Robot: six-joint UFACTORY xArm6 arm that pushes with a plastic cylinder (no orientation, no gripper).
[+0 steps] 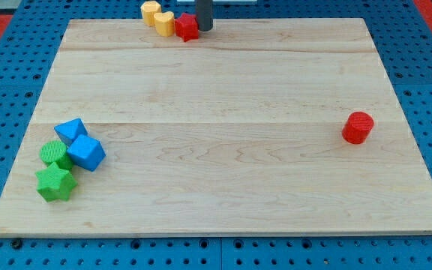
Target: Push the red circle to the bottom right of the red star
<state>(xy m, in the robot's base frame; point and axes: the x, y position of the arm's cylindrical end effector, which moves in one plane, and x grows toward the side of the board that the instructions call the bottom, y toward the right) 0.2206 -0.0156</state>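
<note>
The red circle point(358, 127) stands alone near the view's right edge of the wooden board, about mid-height. The red star point(187, 27) sits at the view's top edge, left of centre, touching a yellow heart point(164, 22). My tip point(204, 28) is at the top edge, right beside the red star on its right side, seemingly touching it. The tip is far from the red circle, up and to the left of it.
A yellow hexagon-like block point(151, 12) sits left of the yellow heart at the top edge. At the lower left are a blue triangle point(70, 131), a blue cube point(87, 153), a green circle point(54, 154) and a green star point(55, 183). The wooden board point(223, 180) lies on a blue pegboard.
</note>
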